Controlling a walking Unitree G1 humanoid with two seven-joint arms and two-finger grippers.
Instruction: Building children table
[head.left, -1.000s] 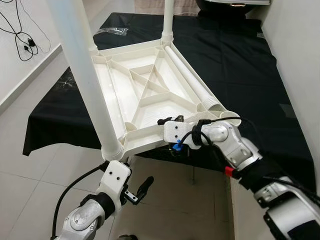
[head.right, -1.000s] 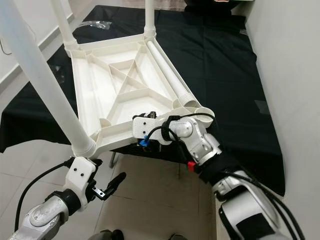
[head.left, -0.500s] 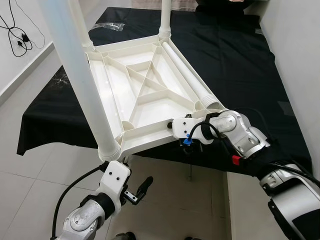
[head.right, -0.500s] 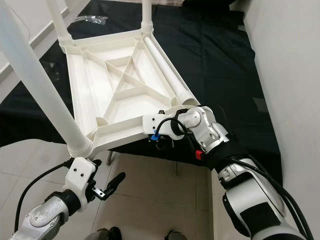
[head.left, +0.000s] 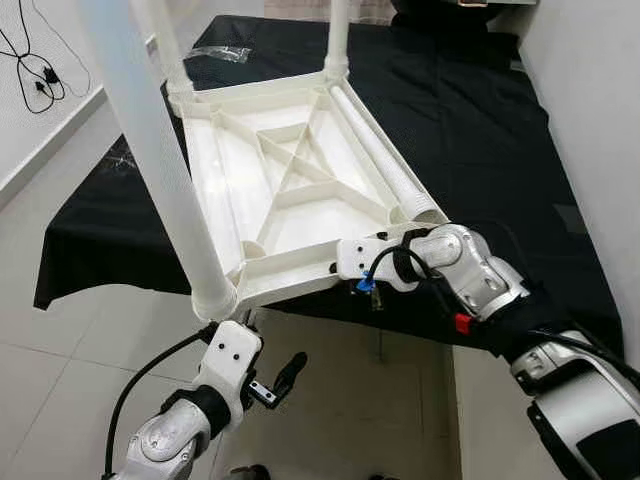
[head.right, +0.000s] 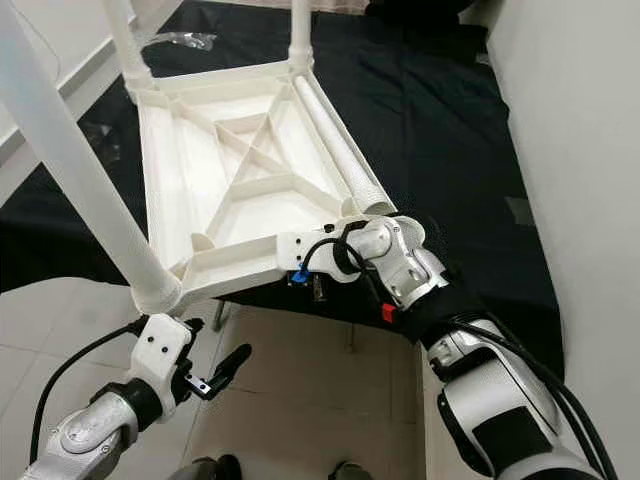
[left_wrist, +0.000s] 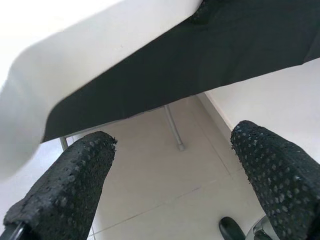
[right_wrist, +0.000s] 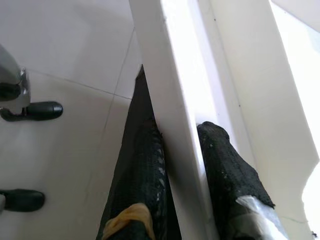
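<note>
Compared with a second earlier, the right gripper (head.left: 345, 262) had slid a bit along the near rim and the whole white ribbed plastic tabletop (head.left: 290, 185) sat a touch higher and more left in the frame, though some of that was probably just the head camera shifting. The tabletop lay upside down on the black cloth-covered table (head.left: 480, 120), in the middle of the frame, its long axis running from the lower centre up toward the top. The right gripper was the one doing the work: in the right wrist view its two black fingers (right_wrist: 227, 172) were pinched on the tabletop's thin white edge wall, one finger either side. So the rim sat right between the jaws, crossing them. The left gripper (head.left: 275, 385) hung lower left, just below the corner socket where the long white plastic tube leg (head.left: 150, 140) plugged in; its fingers were spread wide with nothing between them. A loose ribbed white tube (head.left: 385, 165) lay along the tabletop's right side, nearer the right arm. I'd guess that leg goes in next. No readable labels or writing anywhere.
</note>
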